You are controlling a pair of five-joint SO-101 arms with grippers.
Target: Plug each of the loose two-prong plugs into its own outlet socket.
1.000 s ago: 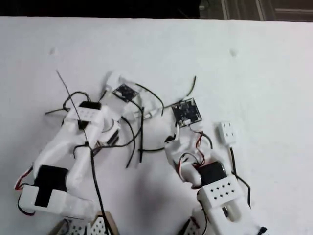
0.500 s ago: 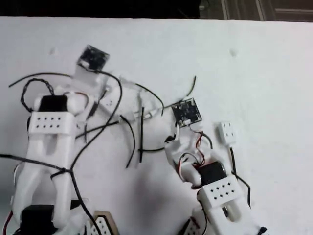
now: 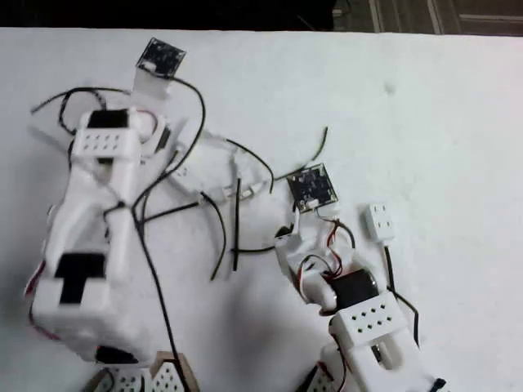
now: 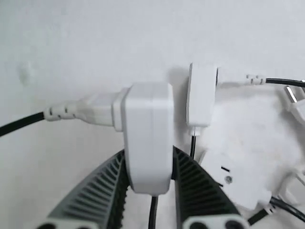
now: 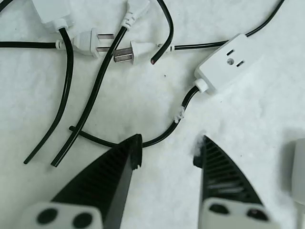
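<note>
My left gripper (image 4: 150, 156) is shut on a white outlet block (image 4: 147, 138) that has a white plug (image 4: 90, 109) with a black cord seated in its side. A second white block (image 4: 202, 95) lies just beyond it, and a corded plug (image 4: 249, 78) meets it. My right gripper (image 5: 167, 152) hangs open over the table with nothing between its fingers. Ahead of it lie two loose two-prong plugs (image 5: 93, 40) (image 5: 128, 51) and a white outlet socket (image 5: 228, 62), face up. In the high view the left arm (image 3: 90, 212) stands at the left, and the right gripper (image 3: 288, 238) is near the middle.
Black cords (image 3: 233, 216) cross the middle of the table between the arms. Another white socket (image 3: 380, 220) lies to the right of the right arm, with its cord trailing toward the front. The far right of the white table (image 3: 458, 122) is bare.
The left arm has swung from the cord tangle toward the far left, its wrist now near the table's back edge. The right arm has kept still.
</note>
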